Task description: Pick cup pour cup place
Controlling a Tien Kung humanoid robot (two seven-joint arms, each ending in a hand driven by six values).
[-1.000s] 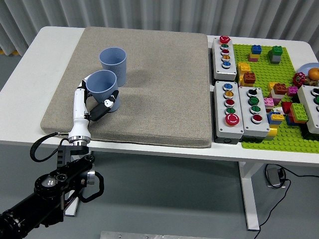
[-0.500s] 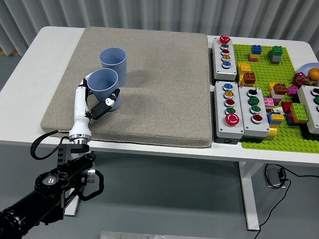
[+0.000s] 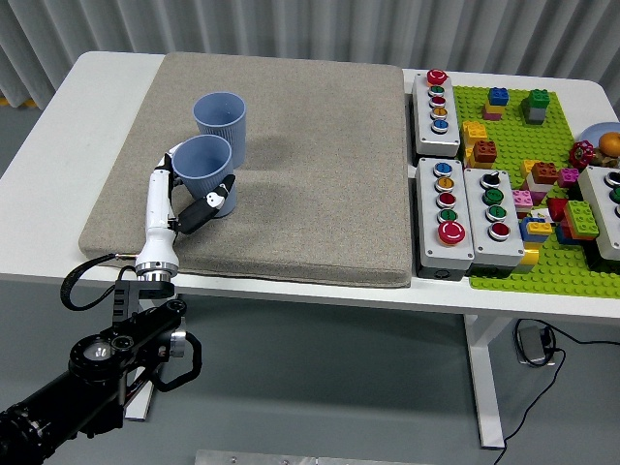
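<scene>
Head view showed the left arm [image 3: 92,373] entering from about seven o'clock, below the table's near edge, with the left hand [image 3: 184,199] reaching up onto the grey mat [image 3: 310,155]. Its fingers were wrapped around the near cup [image 3: 202,172] – thumb across the front, the others behind – so the hand was holding that cup low on its body. Whether the cup's base was on the mat or just clear of it could not be told. The far cup [image 3: 221,124] stood upright at roughly one o'clock from the held one, just beside it, their walls nearly touching.

That closeness looked like the main risk: a lift or tilt begun without first drawing the held cup away could nudge the far cup and tip or slide it. The grasp also sat low on the cup, so a steep pour might let it rotate in the fingers.

Farther off, toward three o'clock, three button boxes [image 3: 444,203] sat along the mat's right edge, and beyond them a green brick plate [image 3: 523,247] covered with coloured blocks – all well apart from the cups and out of the way. The white table [image 3: 58,136] lay under everything. No right arm was visible.
</scene>
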